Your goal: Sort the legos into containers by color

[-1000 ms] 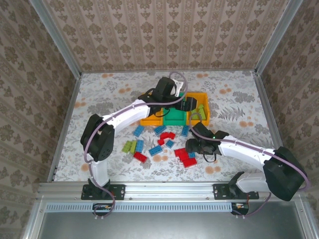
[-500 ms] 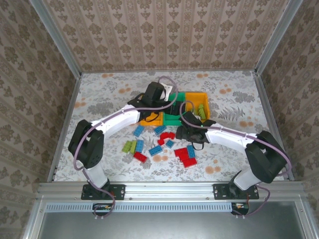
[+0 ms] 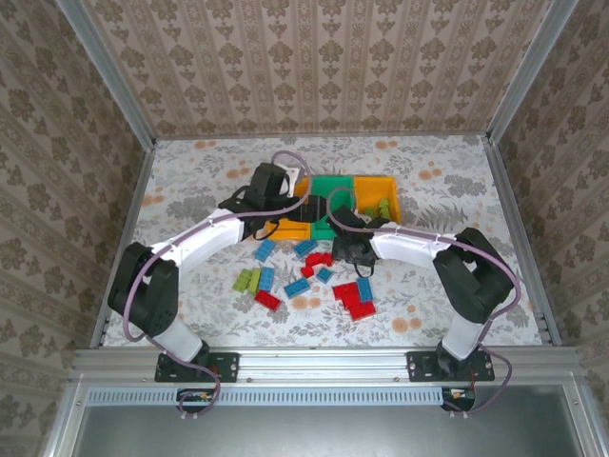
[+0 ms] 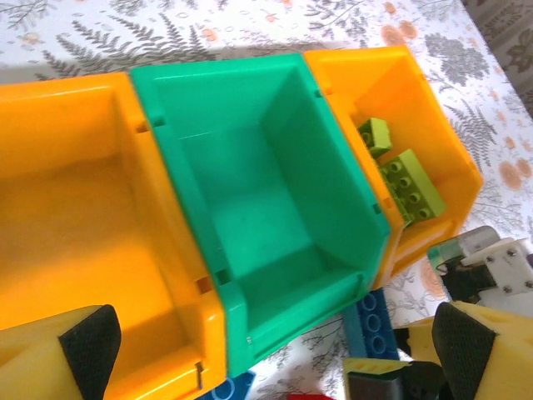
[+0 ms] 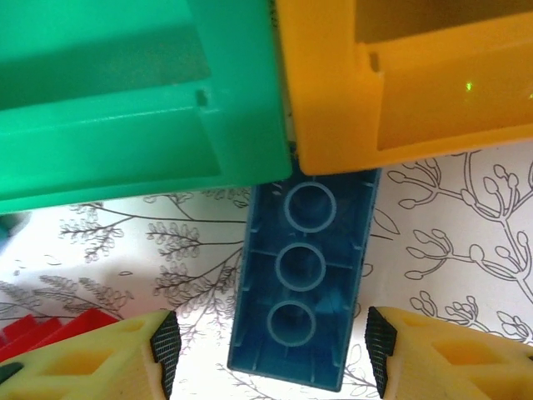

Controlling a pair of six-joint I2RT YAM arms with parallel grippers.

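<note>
Legos (image 3: 309, 276) are lying loose on the table (image 3: 190, 190) just in front of the three bins, with red, blue and lime mixed. Two lime bricks (image 4: 408, 183) are already sitting in the right orange bin (image 4: 454, 158), while the green bin (image 4: 250, 75) and left orange bin (image 4: 75, 100) are looking empty. Right gripper (image 5: 271, 350) is straddling a blue brick (image 5: 304, 267), jaws apart with a gap showing on one side, so nothing is being gripped yet. The brick's far end is butting against the seam where the green and right orange bins are meeting. Risk: with only the near end being pinched, the brick could be pivoting or snagging under the bin lips on lift, then shoving bins or dropping. Left gripper (image 4: 271, 354) is hanging wide open and empty above the bins, close to the right arm, so lifting toward a bin is risking an arm-to-arm knock.
</note>
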